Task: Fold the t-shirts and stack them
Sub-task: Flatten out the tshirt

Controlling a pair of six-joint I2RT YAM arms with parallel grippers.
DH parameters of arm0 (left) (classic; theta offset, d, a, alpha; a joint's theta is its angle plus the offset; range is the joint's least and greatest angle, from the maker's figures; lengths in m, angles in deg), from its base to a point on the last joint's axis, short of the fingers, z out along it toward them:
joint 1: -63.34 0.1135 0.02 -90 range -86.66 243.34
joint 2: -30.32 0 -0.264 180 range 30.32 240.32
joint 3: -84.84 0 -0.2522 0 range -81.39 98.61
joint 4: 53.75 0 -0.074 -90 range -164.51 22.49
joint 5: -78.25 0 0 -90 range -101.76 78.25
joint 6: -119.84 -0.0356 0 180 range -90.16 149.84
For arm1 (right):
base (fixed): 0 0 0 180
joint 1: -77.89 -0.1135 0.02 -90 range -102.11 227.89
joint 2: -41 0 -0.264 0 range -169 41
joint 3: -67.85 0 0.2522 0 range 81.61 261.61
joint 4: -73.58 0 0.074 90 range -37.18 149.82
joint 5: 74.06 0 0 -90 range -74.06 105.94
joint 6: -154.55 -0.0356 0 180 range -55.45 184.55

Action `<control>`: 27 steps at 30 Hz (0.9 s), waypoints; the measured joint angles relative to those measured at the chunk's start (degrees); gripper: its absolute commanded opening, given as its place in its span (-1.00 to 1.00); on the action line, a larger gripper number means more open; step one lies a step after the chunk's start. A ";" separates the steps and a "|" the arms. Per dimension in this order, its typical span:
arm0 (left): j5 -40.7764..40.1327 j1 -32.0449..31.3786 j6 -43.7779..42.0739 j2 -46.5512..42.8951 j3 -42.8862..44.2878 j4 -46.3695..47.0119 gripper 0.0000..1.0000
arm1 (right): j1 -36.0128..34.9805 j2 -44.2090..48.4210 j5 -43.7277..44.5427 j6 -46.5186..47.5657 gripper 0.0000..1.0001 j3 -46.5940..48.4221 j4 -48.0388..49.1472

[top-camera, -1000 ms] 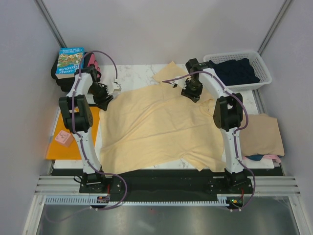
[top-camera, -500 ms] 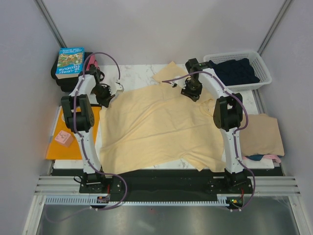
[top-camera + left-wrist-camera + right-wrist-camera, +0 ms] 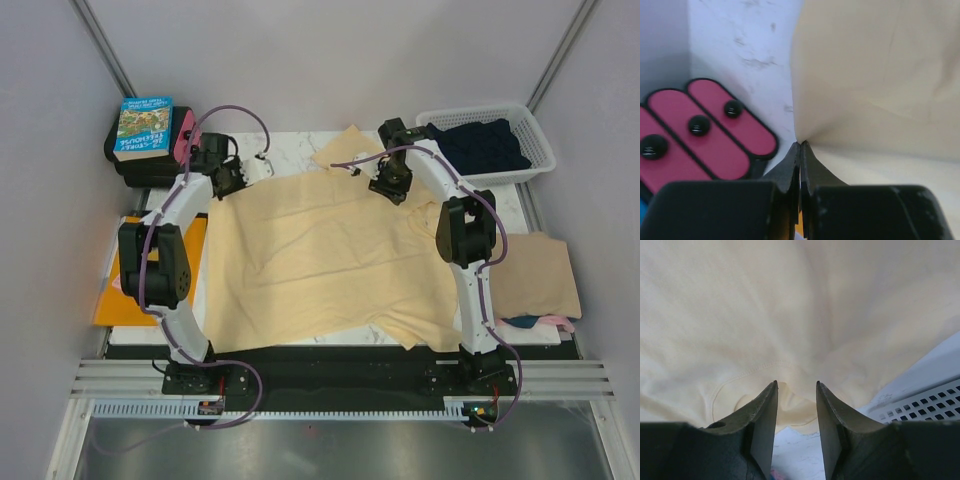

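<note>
- The left gripper [image 3: 800, 146] is pinched fully together on a thin edge of the pale yellow t-shirt [image 3: 320, 260], which lies spread out ahead and to the right of its tips. So little cloth is caught that a hard tug could pull it free.
- The right gripper [image 3: 796, 390] stands part open astride a bunched fold by the collar seam (whether the pads touch cloth, I cannot tell). Closing there may catch two layers, or only a wrinkle.
- Just left of the left jaws sits a pink panel with black buttons [image 3: 705, 135]. Just right of the right jaws is the white basket [image 3: 925, 407].
- Open room lies over the shirt, between the grippers.
</note>
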 measured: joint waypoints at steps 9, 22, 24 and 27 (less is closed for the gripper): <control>-8.28 -5.18 -0.98 -3.37 -9.73 15.13 -0.96 | -0.48 -0.61 -0.09 -0.17 -0.14 0.00 0.74; 5.01 -5.14 -6.16 0.61 -5.97 -9.20 0.02 | -0.55 -0.66 -0.04 -0.07 -0.06 0.00 0.90; 6.43 -4.96 -6.25 2.12 -3.10 -10.97 0.10 | -0.55 -0.72 -0.02 0.02 -0.04 0.00 0.87; 8.00 -4.63 -5.97 3.15 -1.11 -12.70 0.13 | -0.55 -1.05 -0.04 0.02 -0.04 0.00 0.87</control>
